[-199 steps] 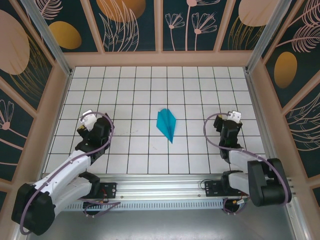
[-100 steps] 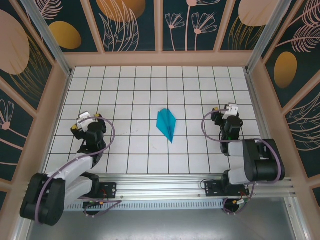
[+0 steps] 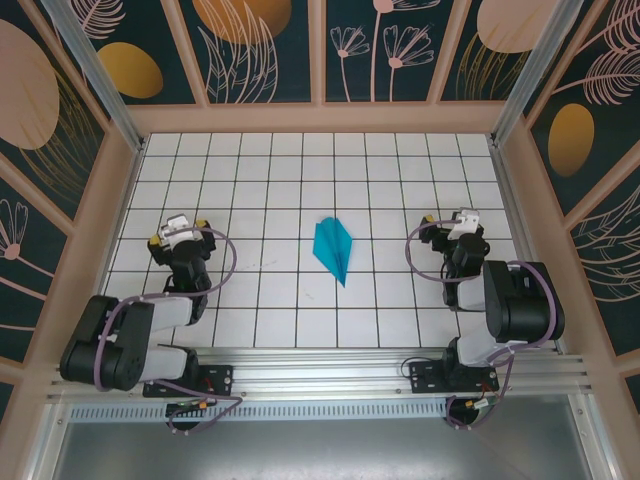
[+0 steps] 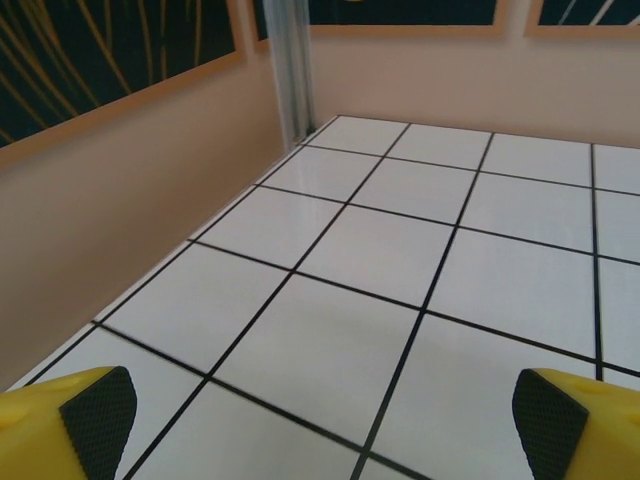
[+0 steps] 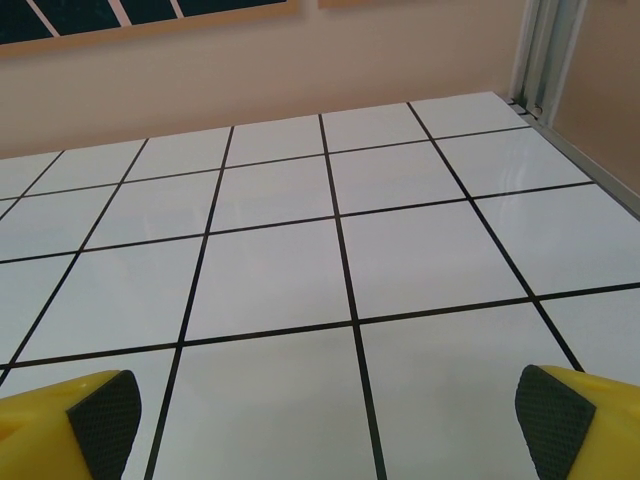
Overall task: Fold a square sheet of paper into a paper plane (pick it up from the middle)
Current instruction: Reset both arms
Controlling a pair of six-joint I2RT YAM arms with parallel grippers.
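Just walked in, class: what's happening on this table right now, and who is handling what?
Nothing is being handled at this moment. A folded teal paper plane lies flat near the middle of the tiled table, its long point toward the near edge. The left claw and the right claw sit on either side of it, well apart from it, both open and empty. The folding looks finished.
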